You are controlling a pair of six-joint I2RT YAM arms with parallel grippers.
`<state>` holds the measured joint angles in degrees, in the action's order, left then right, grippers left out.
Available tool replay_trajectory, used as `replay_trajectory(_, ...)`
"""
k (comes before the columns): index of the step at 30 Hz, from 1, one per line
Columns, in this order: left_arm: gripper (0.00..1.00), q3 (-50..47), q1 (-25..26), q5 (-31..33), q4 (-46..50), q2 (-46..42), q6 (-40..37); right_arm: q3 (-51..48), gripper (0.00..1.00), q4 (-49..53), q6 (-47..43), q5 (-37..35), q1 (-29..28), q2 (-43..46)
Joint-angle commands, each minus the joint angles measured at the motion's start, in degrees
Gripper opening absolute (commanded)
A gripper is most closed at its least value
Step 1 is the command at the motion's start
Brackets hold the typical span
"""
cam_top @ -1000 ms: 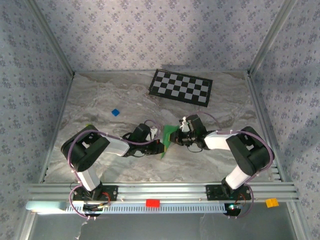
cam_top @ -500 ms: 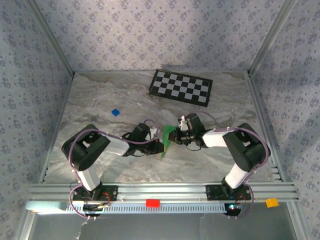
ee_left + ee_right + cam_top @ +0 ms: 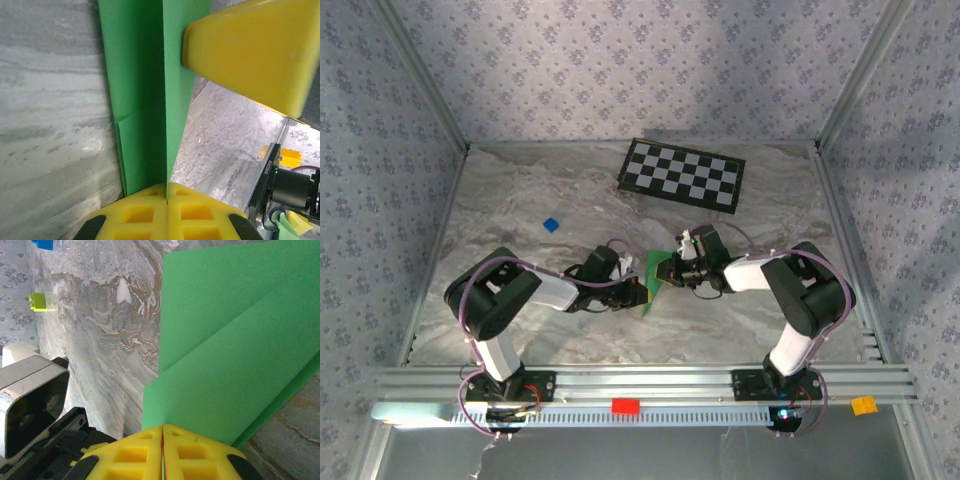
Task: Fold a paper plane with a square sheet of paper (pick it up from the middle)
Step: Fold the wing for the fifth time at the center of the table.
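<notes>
– over the table (image 3: 520, 200), dead centre: what's there?
– folded green paper (image 3: 656, 275), long axis running far to near, narrowing toward the near edge.
– grippers?
– left gripper (image 3: 642, 291) and right gripper (image 3: 671, 271) both pinch it, from opposite sides.

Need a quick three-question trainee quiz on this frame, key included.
1. True or false: the left hand is shut on the folded green paper.
2. The right hand is: A) open above the table; B) shut on the same paper; C) lying flat on the table.
3. Fill in: the small block left of the checkerboard is coloured ____.
Key: 1 true; 2 B; 3 blue.
</notes>
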<state>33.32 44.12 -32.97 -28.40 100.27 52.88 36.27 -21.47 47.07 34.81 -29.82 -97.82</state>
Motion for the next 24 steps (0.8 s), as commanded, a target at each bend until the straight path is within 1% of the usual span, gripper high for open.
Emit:
replay_trajectory(1,0.0,-2.0,-0.3,2.3,4.5,3.1,0.3,1.2,0.09,-0.9,-0.1,1.0,0.4,-0.8)
replay_trajectory(12,0.0,-3.4,-0.5,2.2,2.5,3.9,2.3,2.1,0.1,-1.6,0.3,1.4,0.5,-2.7)
replay_trajectory(24,0.0,-3.0,-0.5,2.6,4.3,4.1,1.4,1.9,0.1,1.0,0.7,-1.7,-0.1,-6.5)
